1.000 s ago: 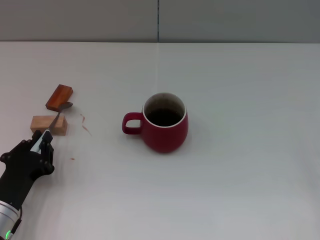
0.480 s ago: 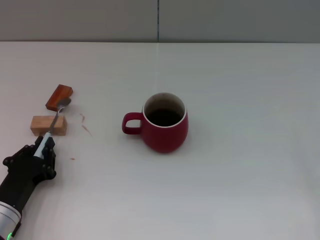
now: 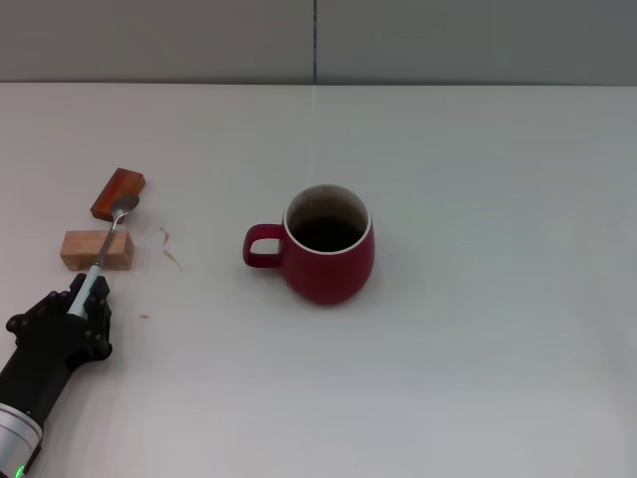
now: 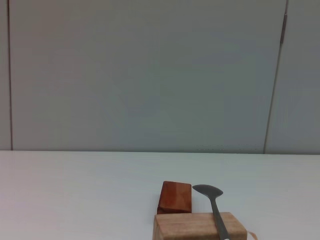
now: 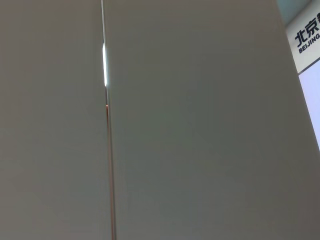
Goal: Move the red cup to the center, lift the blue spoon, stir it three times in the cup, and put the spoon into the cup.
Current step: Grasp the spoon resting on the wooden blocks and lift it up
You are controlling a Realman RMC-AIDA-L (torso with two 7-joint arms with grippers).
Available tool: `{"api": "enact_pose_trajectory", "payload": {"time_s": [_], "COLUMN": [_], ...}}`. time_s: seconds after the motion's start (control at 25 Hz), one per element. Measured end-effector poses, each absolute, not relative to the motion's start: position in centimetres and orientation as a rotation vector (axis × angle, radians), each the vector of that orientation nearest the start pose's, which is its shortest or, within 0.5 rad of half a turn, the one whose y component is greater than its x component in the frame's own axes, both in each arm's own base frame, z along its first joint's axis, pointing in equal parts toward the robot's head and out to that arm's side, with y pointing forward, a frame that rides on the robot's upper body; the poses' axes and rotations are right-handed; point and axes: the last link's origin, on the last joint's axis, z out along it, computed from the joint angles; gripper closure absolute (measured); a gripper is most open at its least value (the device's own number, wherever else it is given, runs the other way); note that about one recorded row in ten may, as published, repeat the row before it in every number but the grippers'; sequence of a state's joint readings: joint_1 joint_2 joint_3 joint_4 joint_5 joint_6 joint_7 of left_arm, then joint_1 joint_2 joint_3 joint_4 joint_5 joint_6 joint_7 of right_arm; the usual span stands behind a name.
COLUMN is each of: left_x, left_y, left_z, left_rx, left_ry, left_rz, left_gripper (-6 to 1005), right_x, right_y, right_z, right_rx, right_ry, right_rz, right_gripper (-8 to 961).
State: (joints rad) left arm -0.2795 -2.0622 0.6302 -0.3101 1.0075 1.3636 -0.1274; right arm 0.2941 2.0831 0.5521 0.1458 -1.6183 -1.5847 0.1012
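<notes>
A dark red cup [image 3: 329, 244] stands upright near the middle of a white tabletop [image 3: 478, 349], its loop handle pointing toward the left of the frame. At lower left, the black left pincer [image 3: 88, 297] pinches the pale blue handle of the blue spoon [image 3: 107, 240], whose grey stem slants up across a pale wooden block [image 3: 97, 249] to a bowl beside a reddish-brown block [image 3: 117, 192]. The right arm is out of the head view, its wrist camera showing grey wall panels and part of a sign.

Left gripper [image 3: 88, 299] matte black, knobbly casing, silver wrist ring, green light
</notes>
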Motion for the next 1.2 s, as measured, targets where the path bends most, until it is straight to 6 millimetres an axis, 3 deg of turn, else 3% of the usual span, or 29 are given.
{"api": "enact_pose_trajectory", "payload": {"time_s": [0.84,1.2], "left_x": [-36.4,-35.9], "left_y": [21.0,21.3], "left_z": [-5.6,-4.3], "left_rx": [-1.721,-1.684], "left_ry": [-0.755,-0.803], "left_rz": [-0.674,-0.834], "left_gripper": [827,826], "right_x": [36.6,36.8], "right_y": [25.5,25.3], "right_z": [5.3,5.3], "right_rx": [-1.068,-1.067], "right_ry": [0.433,0.436], "right_rz": [0.757,0.751], "right_gripper": [268,266]}}
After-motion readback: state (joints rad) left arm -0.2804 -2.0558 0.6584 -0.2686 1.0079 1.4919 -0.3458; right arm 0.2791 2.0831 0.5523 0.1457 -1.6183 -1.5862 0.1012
